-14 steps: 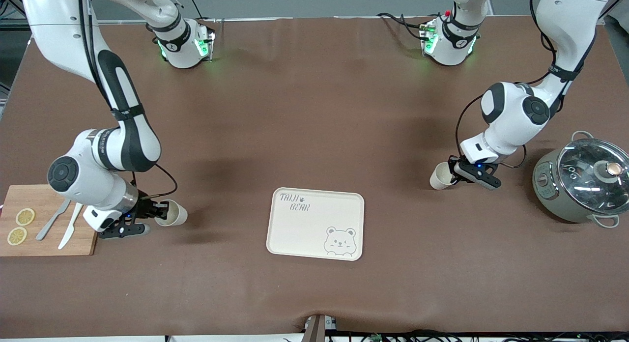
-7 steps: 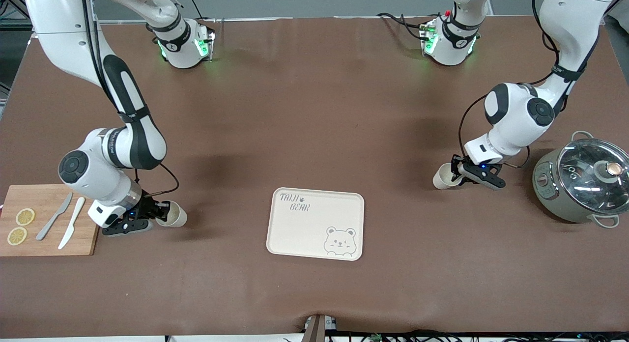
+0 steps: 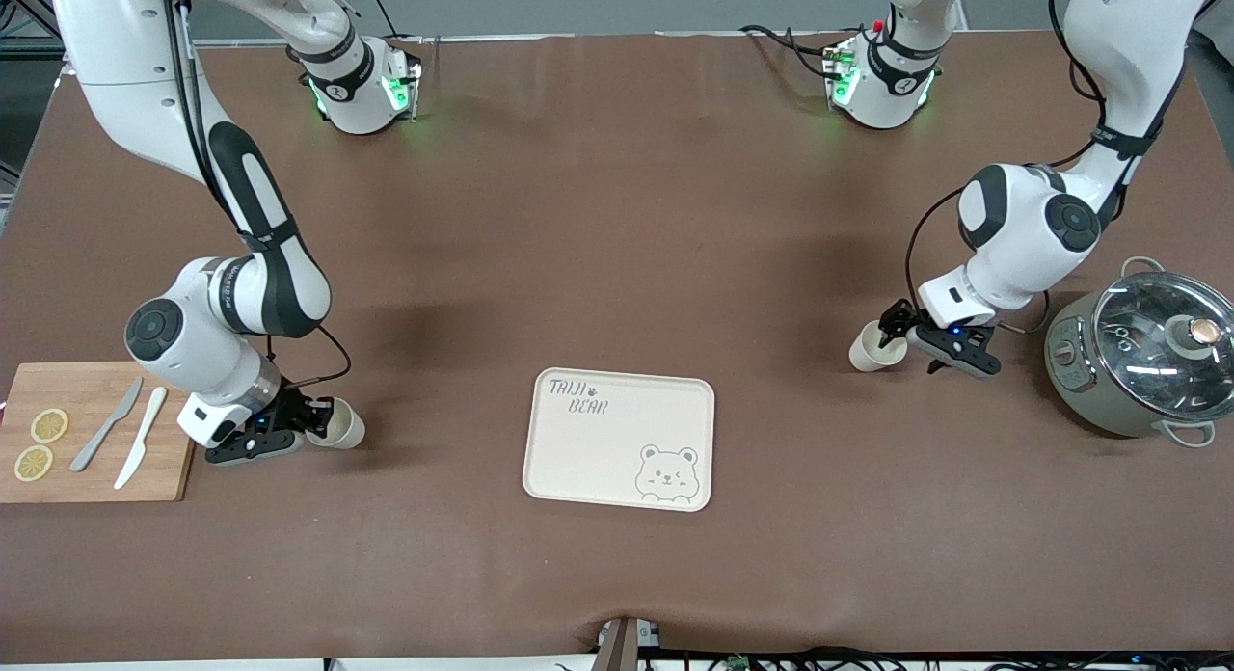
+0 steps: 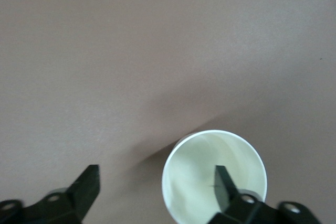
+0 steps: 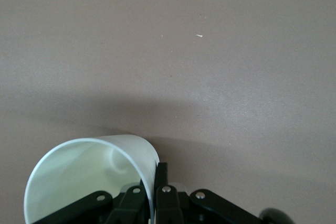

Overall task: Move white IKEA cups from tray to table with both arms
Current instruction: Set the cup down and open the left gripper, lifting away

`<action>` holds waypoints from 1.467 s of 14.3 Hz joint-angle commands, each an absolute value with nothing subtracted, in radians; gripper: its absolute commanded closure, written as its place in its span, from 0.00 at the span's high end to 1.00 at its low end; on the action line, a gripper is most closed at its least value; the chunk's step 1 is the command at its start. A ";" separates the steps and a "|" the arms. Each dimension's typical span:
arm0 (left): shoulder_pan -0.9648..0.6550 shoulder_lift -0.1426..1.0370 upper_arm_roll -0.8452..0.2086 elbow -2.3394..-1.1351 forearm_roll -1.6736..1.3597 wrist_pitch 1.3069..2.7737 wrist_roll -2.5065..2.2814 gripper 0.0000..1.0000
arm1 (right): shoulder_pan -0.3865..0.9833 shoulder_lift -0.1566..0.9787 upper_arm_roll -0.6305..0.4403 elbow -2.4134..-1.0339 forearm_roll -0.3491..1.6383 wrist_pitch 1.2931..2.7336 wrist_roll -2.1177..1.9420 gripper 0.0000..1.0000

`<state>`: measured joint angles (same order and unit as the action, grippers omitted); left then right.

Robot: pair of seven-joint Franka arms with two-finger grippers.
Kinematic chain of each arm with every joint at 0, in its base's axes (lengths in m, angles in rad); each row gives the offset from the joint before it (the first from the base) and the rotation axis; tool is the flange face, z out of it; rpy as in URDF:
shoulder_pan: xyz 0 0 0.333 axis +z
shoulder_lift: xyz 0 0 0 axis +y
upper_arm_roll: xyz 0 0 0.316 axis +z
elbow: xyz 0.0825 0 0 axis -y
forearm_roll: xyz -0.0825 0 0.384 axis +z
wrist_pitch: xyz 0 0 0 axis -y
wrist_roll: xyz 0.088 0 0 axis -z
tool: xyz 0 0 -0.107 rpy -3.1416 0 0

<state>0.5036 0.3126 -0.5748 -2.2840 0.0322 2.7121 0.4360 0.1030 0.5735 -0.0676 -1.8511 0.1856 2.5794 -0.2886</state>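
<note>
One white IKEA cup (image 3: pixel 875 347) stands on the brown table toward the left arm's end, beside the pot. My left gripper (image 3: pixel 898 332) is open at its rim. In the left wrist view one finger (image 4: pixel 224 190) reaches inside the cup (image 4: pixel 199 182) and the other finger (image 4: pixel 86 187) stands well outside it, neither pressing the wall; the left gripper (image 4: pixel 156 171) straddles the rim. The second cup (image 3: pixel 339 427) hangs tilted, low over the table beside the cutting board. My right gripper (image 3: pixel 313 422) is shut on its wall, and the right wrist view shows the right gripper (image 5: pixel 156 182) pinching the cup (image 5: pixel 79 177) at the rim.
The cream bear-printed tray (image 3: pixel 598 449) lies between the two cups, nearer the front camera. A wooden cutting board (image 3: pixel 96 478) with lemon slices and two knives sits at the right arm's end. A lidded grey pot (image 3: pixel 1147 353) stands at the left arm's end.
My left gripper has opened and let go of its cup's wall, leaving the cup on the table. The right arm has lowered its cup slightly, still gripped.
</note>
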 commanded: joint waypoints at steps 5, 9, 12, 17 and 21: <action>0.509 0.187 -0.635 -2.010 0.046 2.231 0.217 1.00 | 0.087 0.583 -0.054 -1.864 0.212 2.620 -0.321 0.00; 0.505 0.195 -0.698 -1.878 0.046 2.115 0.046 1.00 | 0.087 0.588 -0.054 -1.862 0.212 2.623 -0.321 0.00; 0.471 0.198 -0.689 -1.810 0.046 2.062 0.002 1.00 | 0.086 0.589 -0.054 -1.861 0.212 2.623 -0.321 0.00; 0.022 0.201 -0.218 -1.704 0.075 1.955 -0.012 1.00 | 0.084 0.591 -0.054 -1.858 0.212 2.622 -0.321 0.32; -0.029 0.195 -0.170 -1.611 0.071 1.846 -0.012 1.00 | 0.084 0.591 -0.055 -1.855 0.212 2.622 -0.321 1.00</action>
